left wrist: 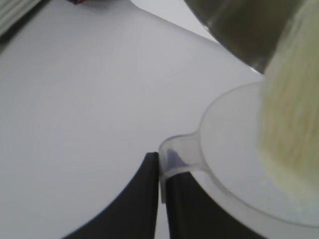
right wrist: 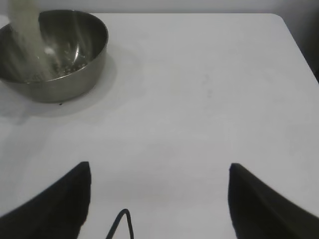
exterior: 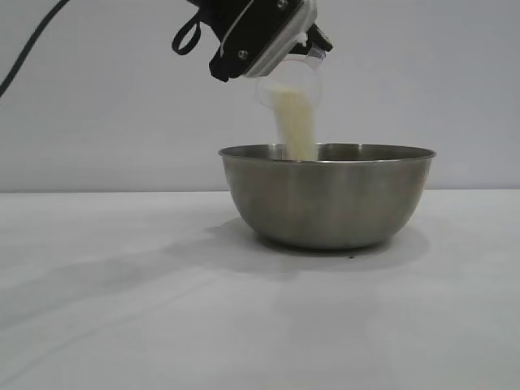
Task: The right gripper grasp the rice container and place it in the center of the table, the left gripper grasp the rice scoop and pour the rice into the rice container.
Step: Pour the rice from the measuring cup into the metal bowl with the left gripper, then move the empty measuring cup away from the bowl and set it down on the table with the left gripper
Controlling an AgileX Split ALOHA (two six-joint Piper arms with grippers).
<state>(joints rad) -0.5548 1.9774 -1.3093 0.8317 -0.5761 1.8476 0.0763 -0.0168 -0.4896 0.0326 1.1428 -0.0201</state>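
Observation:
The steel rice container (exterior: 327, 199) stands on the white table (exterior: 122, 292). Above its rim, my left gripper (exterior: 313, 42) holds the translucent rice scoop (exterior: 291, 81) tipped mouth down. A stream of off-white rice (exterior: 295, 122) falls from it into the bowl. In the left wrist view the left gripper (left wrist: 160, 160) is shut on the thin handle of the scoop (left wrist: 224, 149), with rice (left wrist: 291, 114) spilling toward the container (left wrist: 239, 30). My right gripper (right wrist: 159, 167) hovers open over bare table (right wrist: 199, 99), well away from the container (right wrist: 55, 74), nothing between its fingers. It is out of the exterior view.
A black cable (exterior: 32, 41) hangs at the upper left of the exterior view. A thin cable loop (right wrist: 122, 224) shows between the right fingers. The table's far corner (right wrist: 279, 17) lies beyond the right gripper.

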